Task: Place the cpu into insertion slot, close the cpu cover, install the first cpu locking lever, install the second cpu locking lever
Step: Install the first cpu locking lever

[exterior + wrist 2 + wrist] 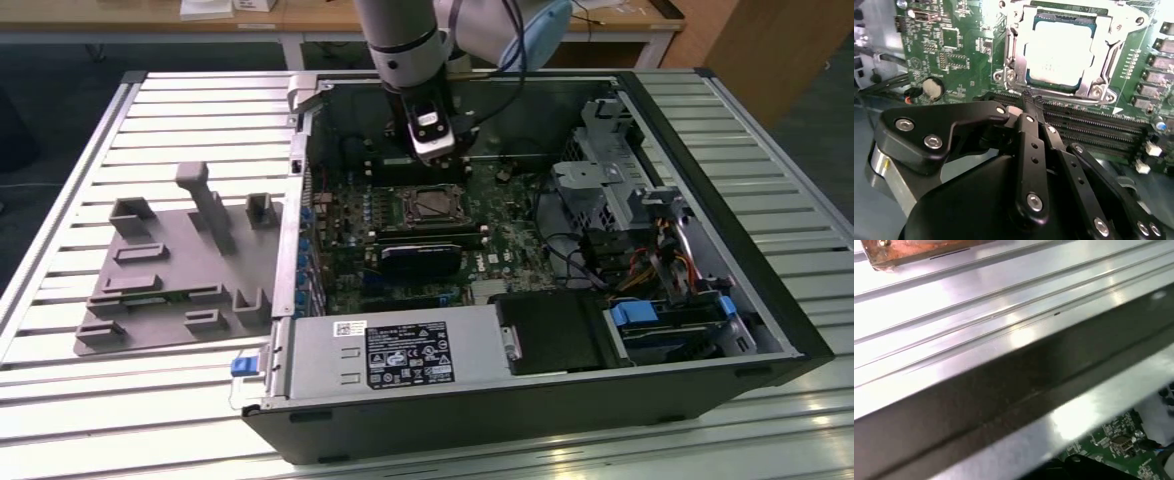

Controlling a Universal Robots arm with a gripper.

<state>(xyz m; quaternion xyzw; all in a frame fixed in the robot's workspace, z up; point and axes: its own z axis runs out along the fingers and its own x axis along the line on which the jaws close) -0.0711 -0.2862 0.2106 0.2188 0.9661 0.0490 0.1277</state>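
The cpu [1061, 52] sits flat in the slot [402, 205], silvery top up. The cover [1105, 50] appears to lie down over it, its window framing the chip. So the first two steps look done, and I judge the lever work to be in hand. I cannot pick out the levers themselves with confidence among the bright metal round the slot.

The arm [400, 40] reaches down into the case [534, 415] and holds the jaws over the board [954, 45], near the slot. In the second wrist view the jaws are drawn together, the tips meeting. They line up with the slot's edge on the side of the memory slots [1094, 127]. I cannot tell whether they touch that edge or hang above it, nor whether anything thin is nipped between them.

As I judge it, this step calls for a short, firm push kept close along the slot's rim. It must be enough to bring a sprung lever under its catch without the tips slipping onto the memory slots or scraping the board.

The case lies open on the bench [134, 400]. Inside it, a black card [420, 258] lies just past the memory slots from the slot. The power supply [387, 355] is well apart from the slot, against the case's near wall. The drive cage [601, 180] and cables [667, 265] are well apart from it toward the exterior view's right. Outside the case, a grey tray [160, 290] rests on the bench, far from the slot toward the exterior view's left.
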